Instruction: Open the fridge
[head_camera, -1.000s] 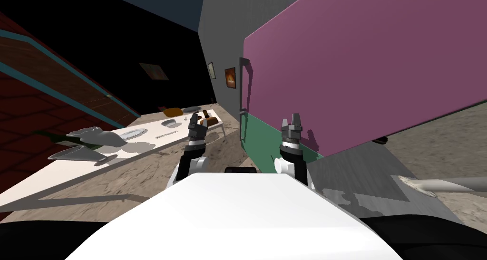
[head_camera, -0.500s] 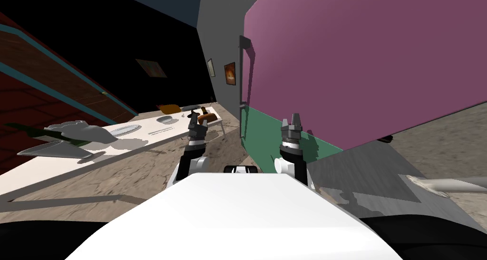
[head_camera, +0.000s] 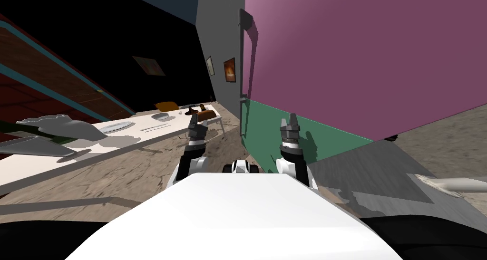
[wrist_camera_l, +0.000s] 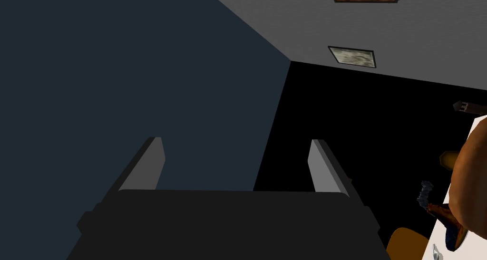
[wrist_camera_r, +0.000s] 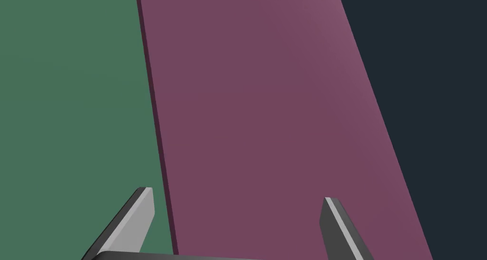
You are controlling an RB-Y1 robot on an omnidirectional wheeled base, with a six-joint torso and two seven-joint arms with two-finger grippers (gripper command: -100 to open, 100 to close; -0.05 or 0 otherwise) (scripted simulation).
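Note:
The fridge stands close ahead on my right, with a large purple upper door (head_camera: pixel 361 52) and a green lower door (head_camera: pixel 266 133). A grey vertical handle (head_camera: pixel 241 57) runs along the purple door's left edge. My right gripper (head_camera: pixel 290 120) is held up in front of the green door, open and holding nothing. Its wrist view shows the purple door (wrist_camera_r: pixel 266 110) beside the green door (wrist_camera_r: pixel 71 95), past the open right gripper (wrist_camera_r: pixel 238 207). My left gripper (head_camera: pixel 196 120) is raised left of the fridge, and the left gripper (wrist_camera_l: pixel 235 152) is open with nothing in it.
A long white table (head_camera: pixel 109 143) stretches along my left with plates, cutlery and brown food items at its far end. Grey leaf-like shapes (head_camera: pixel 57 129) lie at its near end. A grey wall with pictures (head_camera: pixel 229 69) stands behind the fridge. A black area lies beyond.
I have rolled closer to the fridge: its doors and handle have grown and shifted up in the head view, and the table has slid left. Both grippers keep their pose.

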